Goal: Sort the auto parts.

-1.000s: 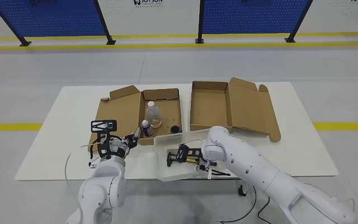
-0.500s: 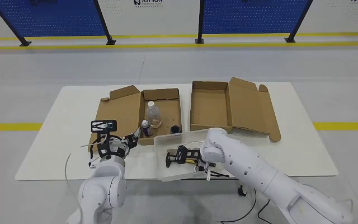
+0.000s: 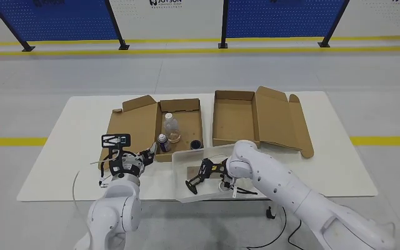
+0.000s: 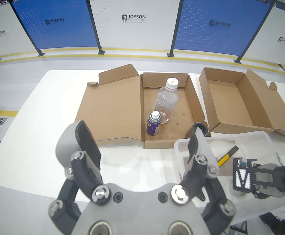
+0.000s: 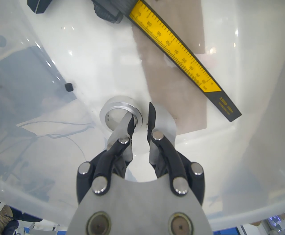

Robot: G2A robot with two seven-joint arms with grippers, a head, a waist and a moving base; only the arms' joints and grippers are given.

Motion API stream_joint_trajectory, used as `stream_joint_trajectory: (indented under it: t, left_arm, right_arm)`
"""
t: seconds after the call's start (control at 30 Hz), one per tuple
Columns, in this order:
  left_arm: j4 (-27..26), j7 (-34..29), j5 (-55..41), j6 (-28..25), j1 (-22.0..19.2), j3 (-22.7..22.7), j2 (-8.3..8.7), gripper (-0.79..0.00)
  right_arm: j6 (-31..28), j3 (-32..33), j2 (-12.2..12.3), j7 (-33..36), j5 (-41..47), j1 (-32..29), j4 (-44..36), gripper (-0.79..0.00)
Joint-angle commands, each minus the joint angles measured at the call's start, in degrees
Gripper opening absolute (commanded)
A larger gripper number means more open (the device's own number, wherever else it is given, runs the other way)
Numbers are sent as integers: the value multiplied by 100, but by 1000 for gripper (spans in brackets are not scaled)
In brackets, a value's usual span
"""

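Observation:
My right gripper (image 5: 142,115) reaches down into the clear plastic bin (image 3: 177,172). Its fingers are nearly together, but still open around the rim of a silver metal ring (image 5: 115,112) that lies on the bin floor. One finger is inside the ring and the other outside. A yellow and black ruler (image 5: 178,51) and a brown card (image 5: 178,98) lie just beyond the ring. In the top view the right gripper (image 3: 190,185) points at the middle of the bin. My left gripper (image 4: 140,133) is open with nothing in it, over bare table at the front left, also seen at left gripper (image 3: 129,160).
The left cardboard box (image 4: 164,77) holds a clear bottle (image 4: 167,100) and a purple spray can (image 4: 153,123). A black cylinder (image 4: 201,128) lies at its near right corner. The right cardboard box (image 4: 229,102) has nothing inside. A black part (image 5: 106,11) lies in the bin.
The right gripper has barely shifted, still pointing down at the bin floor. The left arm has stayed still.

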Motion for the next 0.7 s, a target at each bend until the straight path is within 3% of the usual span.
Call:
stream_joint_trajectory:
  t: [0.0, 0.3, 0.37, 0.43, 0.47, 0.67]
  left_arm:
    - [0, 0, 0, 0, 0, 0, 0, 0]
    - [0, 0, 0, 0, 0, 0, 0, 0]
    - [0, 0, 0, 0, 0, 0, 0, 0]
    - [0, 0, 0, 0, 0, 0, 0, 0]
    - [0, 0, 0, 0, 0, 0, 0, 0]
    - [0, 0, 0, 0, 0, 0, 0, 0]
  right_arm:
    - [-16, 15, 3, 15, 11, -13, -29, -600]
    - [-54, -22, -51, 64, 40, -23, 69, -616]
    - [-84, -19, -65, 52, 56, -2, 126, -643]
    - [-106, -19, -79, 56, 74, 13, 181, -767]
    - [-105, -18, -86, 53, 80, 22, 202, -785]
    - [-96, 48, -108, -46, 126, 72, 264, -785]
